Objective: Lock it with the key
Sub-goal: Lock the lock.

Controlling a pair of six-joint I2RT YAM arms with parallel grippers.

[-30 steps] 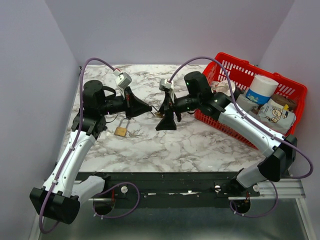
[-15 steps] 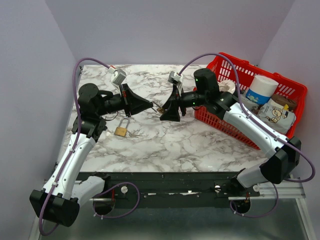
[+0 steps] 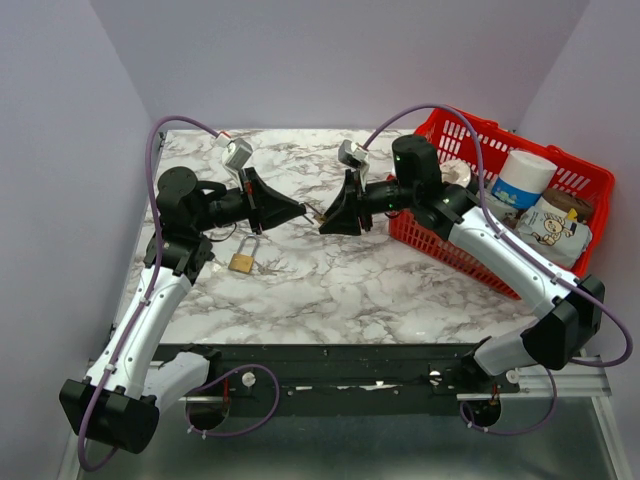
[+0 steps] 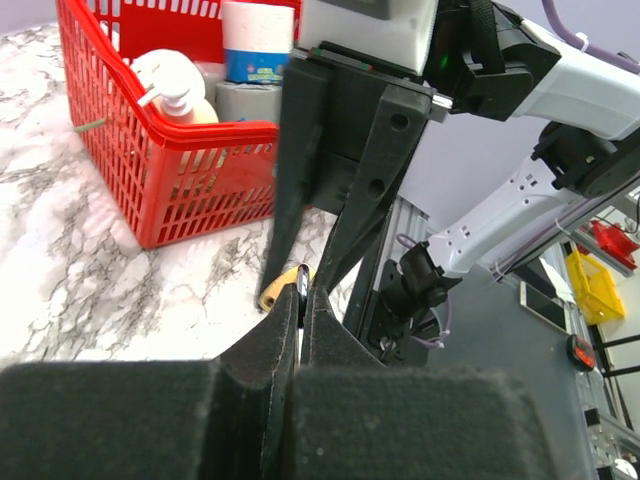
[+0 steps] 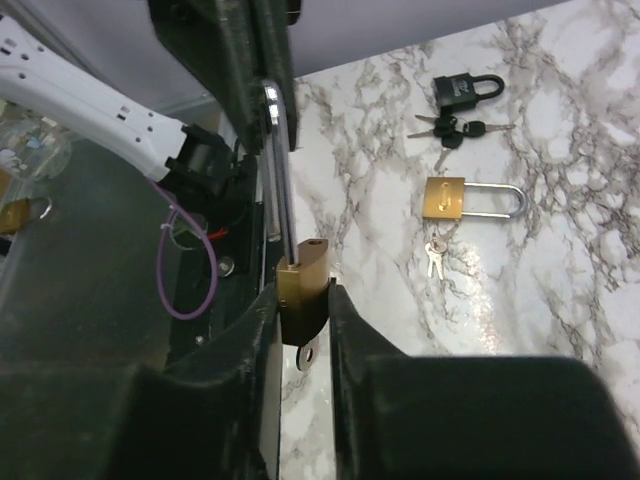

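The right hand [image 3: 333, 222] is clamped on the brass padlock [image 5: 303, 287], aloft over the middle of the counter [image 3: 400, 295], nearer the far edge. The left hand [image 4: 300, 305] is closed on its shackle [image 5: 278, 170]. Judged best: keep shackle and body aligned, press straight together, without twisting.

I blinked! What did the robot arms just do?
The right gripper rose a little and slid toward the back. The left gripper held nearly still. Between them they pinch one small brass padlock, which only the left one held before. The other brass padlock and the red basket stayed put.
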